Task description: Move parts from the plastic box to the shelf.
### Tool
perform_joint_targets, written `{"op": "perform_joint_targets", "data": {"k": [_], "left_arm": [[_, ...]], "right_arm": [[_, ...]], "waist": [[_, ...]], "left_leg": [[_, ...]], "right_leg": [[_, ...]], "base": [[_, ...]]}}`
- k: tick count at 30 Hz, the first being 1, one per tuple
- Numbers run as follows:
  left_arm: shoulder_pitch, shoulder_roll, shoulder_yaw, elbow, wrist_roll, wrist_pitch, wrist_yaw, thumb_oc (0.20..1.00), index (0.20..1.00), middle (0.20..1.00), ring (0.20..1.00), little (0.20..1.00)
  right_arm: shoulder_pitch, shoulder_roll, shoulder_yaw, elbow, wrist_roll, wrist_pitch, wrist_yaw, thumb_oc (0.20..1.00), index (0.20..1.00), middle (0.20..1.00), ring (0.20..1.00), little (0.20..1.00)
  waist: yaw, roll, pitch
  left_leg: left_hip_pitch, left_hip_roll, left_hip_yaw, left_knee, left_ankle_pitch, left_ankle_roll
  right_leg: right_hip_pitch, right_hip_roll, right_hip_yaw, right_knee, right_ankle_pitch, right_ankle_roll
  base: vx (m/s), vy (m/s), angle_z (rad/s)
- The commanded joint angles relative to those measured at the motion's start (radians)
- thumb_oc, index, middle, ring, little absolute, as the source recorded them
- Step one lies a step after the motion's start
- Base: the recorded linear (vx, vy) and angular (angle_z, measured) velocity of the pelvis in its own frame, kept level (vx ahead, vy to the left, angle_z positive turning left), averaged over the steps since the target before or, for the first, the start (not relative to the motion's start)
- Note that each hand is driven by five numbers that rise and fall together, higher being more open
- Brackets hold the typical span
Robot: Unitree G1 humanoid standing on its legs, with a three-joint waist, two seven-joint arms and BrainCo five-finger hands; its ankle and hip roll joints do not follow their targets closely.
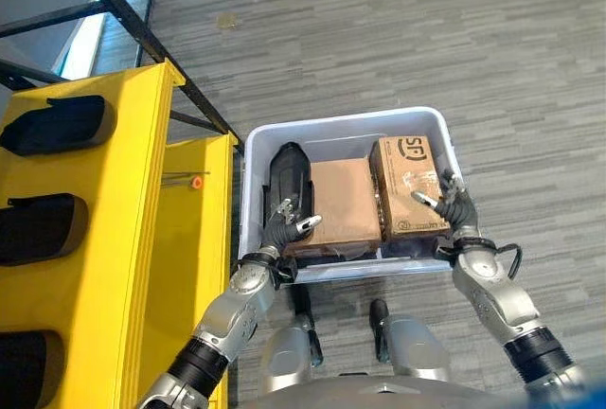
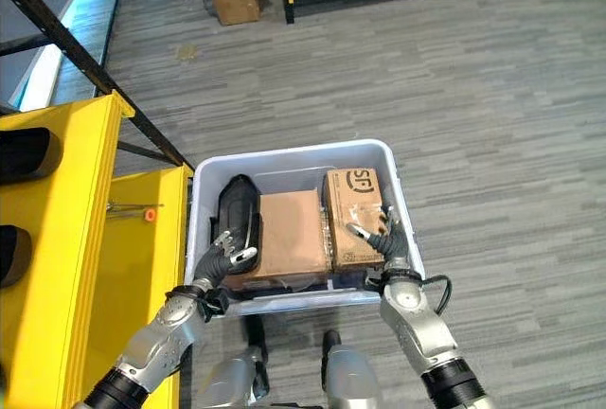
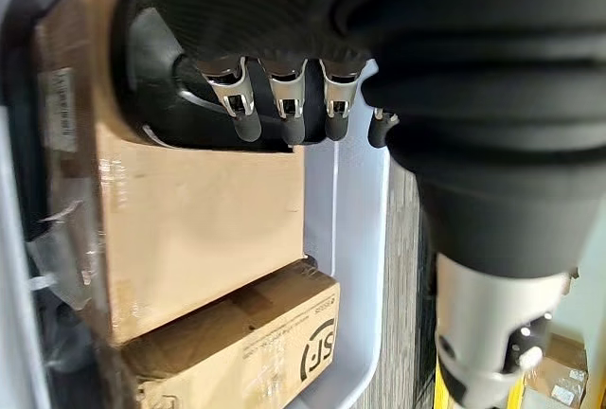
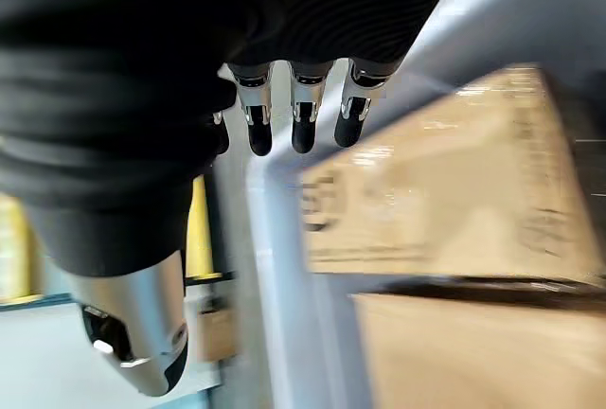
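White plastic forms the open box (image 2: 402, 210) we see on the grey floor just in front of the robot, with a yellow shelf (image 1: 114, 239) standing beside its left wall. Inside the box lie three parts side by side. A black moulded part (image 1: 289, 182) sits along the left wall. A plain brown carton (image 1: 343, 203) fills the middle, touching it. A second brown carton with printing on its lid (image 1: 407, 182) lies against the right wall.

The left hand (image 1: 287, 229) is over the near left corner of the box. Its fingers (image 3: 284, 111) are spread open over the near end of the black part, and do not grip it. The right hand (image 2: 383, 239) hovers at the near right corner, above the printed carton. Its fingers (image 4: 303, 120) are loosely bent, slightly apart, and hold nothing.

On the shelf, several dark moulded parts (image 1: 57, 125) rest in a row along the upper yellow level. A thin tool with an orange tip (image 1: 189, 181) lies on the lower yellow level, near the box's left wall. Another cardboard carton (image 2: 234, 0) stands on the floor well beyond the box.
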Motion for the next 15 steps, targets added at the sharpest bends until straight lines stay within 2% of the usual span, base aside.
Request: {"op": "perform_joint_targets", "data": {"k": [1,4,6,10,12,13,14,15], "left_arm": [[-0.024,-0.008,0.015,-0.039,-0.018,-0.076,0.048,1.0,1.0,1.0,1.0,1.0],[-0.092,-0.016,0.03,0.002,-0.017,-0.131,0.244,1.0,1.0,1.0,1.0,1.0],[-0.121,-0.029,0.05,0.034,-0.013,-0.141,0.301,1.0,1.0,1.0,1.0,1.0],[-0.228,-0.053,0.075,0.093,0.093,-0.122,0.449,1.0,1.0,1.0,1.0,1.0],[-0.247,-0.056,0.077,0.108,0.102,-0.115,0.461,1.0,1.0,1.0,1.0,1.0],[-0.293,-0.07,0.08,0.143,0.145,-0.098,0.55,1.0,1.0,1.0,1.0,1.0],[-0.302,-0.074,0.081,0.149,0.149,-0.096,0.592,1.0,1.0,1.0,1.0,1.0],[-0.346,-0.089,0.1,0.212,0.143,-0.135,0.693,1.0,1.0,1.0,1.0,1.0]], "right_arm": [[0.005,-0.009,-0.036,-0.095,-0.081,-0.114,0.014,1.0,1.0,1.0,1.0,1.0],[0.003,-0.045,-0.046,-0.142,-0.111,-0.151,0.024,1.0,1.0,1.0,1.0,1.0],[-0.002,-0.051,-0.045,-0.155,-0.116,-0.152,0.021,1.0,1.0,1.0,1.0,1.0],[-0.048,-0.056,-0.041,-0.157,-0.15,-0.16,-0.027,1.0,1.0,1.0,1.0,1.0],[-0.057,-0.055,-0.04,-0.154,-0.156,-0.158,-0.038,1.0,1.0,1.0,1.0,1.0],[-0.081,-0.054,-0.038,-0.147,-0.17,-0.15,-0.075,1.0,1.0,1.0,1.0,1.0],[-0.086,-0.053,-0.038,-0.145,-0.172,-0.142,-0.077,1.0,1.0,1.0,1.0,1.0],[-0.107,-0.054,-0.031,-0.139,-0.178,-0.141,-0.088,1.0,1.0,1.0,1.0,1.0]], "waist": [[-0.016,-0.037,-0.017],[-0.046,-0.033,0.017],[-0.053,-0.035,0.029],[-0.057,-0.047,0.076],[-0.059,-0.049,0.083],[-0.066,-0.057,0.102],[-0.067,-0.058,0.105],[-0.072,-0.066,0.123]], "left_leg": [[-0.08,-0.012,-0.024,0.08,-0.073,-0.009],[-0.109,-0.011,-0.014,0.094,-0.079,-0.008],[-0.121,-0.016,-0.015,0.099,-0.084,-0.006],[-0.19,-0.024,-0.031,0.132,-0.092,-0.002],[-0.201,-0.026,-0.033,0.137,-0.093,-0.001],[-0.223,-0.033,-0.037,0.147,-0.093,0.001],[-0.229,-0.035,-0.039,0.149,-0.094,0.002],[-0.252,-0.037,-0.04,0.162,-0.095,0.003]], "right_leg": [[0.012,-0.025,-0.087,-0.042,0.042,0.007],[-0.046,-0.02,-0.062,-0.005,0.027,0.009],[-0.07,-0.018,-0.056,0.01,0.021,0.011],[-0.169,-0.014,-0.049,0.072,0.013,0.011],[-0.184,-0.013,-0.047,0.08,0.012,0.011],[-0.217,-0.012,-0.041,0.102,0.008,0.011],[-0.224,-0.012,-0.04,0.107,0.008,0.011],[-0.253,-0.01,-0.038,0.122,0.007,0.011]], "base": [[0.01,0.074,-0.03],[-0.03,0.081,-0.2],[-0.04,0.047,-0.23],[-0.11,0.019,-0.08],[-0.08,0.016,-0.01],[-0.08,0.03,-0.01],[-0.12,0.038,-0.01],[-0.06,0.017,-0.03]]}}
